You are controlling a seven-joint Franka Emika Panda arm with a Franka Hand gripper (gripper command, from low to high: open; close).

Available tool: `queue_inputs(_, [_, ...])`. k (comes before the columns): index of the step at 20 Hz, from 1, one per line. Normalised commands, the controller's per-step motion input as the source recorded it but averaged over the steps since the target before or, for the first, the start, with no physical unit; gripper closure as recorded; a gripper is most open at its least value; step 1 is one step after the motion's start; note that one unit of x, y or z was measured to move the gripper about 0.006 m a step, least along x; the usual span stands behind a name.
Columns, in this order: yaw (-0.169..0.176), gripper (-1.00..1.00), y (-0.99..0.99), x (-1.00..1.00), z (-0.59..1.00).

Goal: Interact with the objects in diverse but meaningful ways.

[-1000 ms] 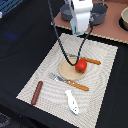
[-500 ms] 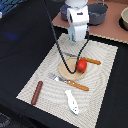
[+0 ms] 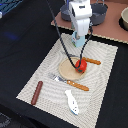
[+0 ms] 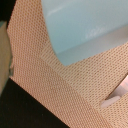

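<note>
The light blue carton-shaped block (image 3: 77, 38) stands on the woven placemat (image 3: 102, 75) near its far edge. My gripper (image 3: 81, 33) hangs right over it, open, and hides its top. In the wrist view the block (image 4: 80, 25) fills much of the frame, with one pale fingertip (image 4: 116, 98) beside it, apart from it. The red tomato-like ball (image 3: 82, 65) rests on the round tan plate (image 3: 67, 70). The dark brown sausage stick (image 3: 37, 92) lies at the mat's near corner on the exterior view's left. The white-and-blue fish piece (image 3: 72, 101) lies at the mat's near edge.
A wooden-handled fork (image 3: 67, 81) lies in front of the plate and a wooden-handled knife (image 3: 91, 61) beside the ball. Dark pots (image 3: 100, 12) and a pale bowl (image 3: 124, 19) stand on the brown surface behind the mat. A black cable (image 3: 62, 42) hangs from the arm.
The arm has come down with the light blue block and set it on the mat over the last second. The other toys, plate and cutlery have stayed where they were.
</note>
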Motion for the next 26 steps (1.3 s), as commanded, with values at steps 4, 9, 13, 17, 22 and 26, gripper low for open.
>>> queue_inputs(4, [-0.004, -1.0, 0.03, -0.22, 0.51])
queue_inputs(9, [-0.061, -1.0, -0.42, -0.33, 0.53])
queue_inputs(13, [-0.101, -1.0, -0.66, -0.14, 0.54])
queue_inputs(17, [-0.129, -1.0, -0.61, -0.04, 0.36])
queue_inputs(22, [-0.103, -1.0, -0.7, 0.03, 0.05])
queue_inputs(26, [-0.09, -1.0, -0.73, 0.11, 0.0])
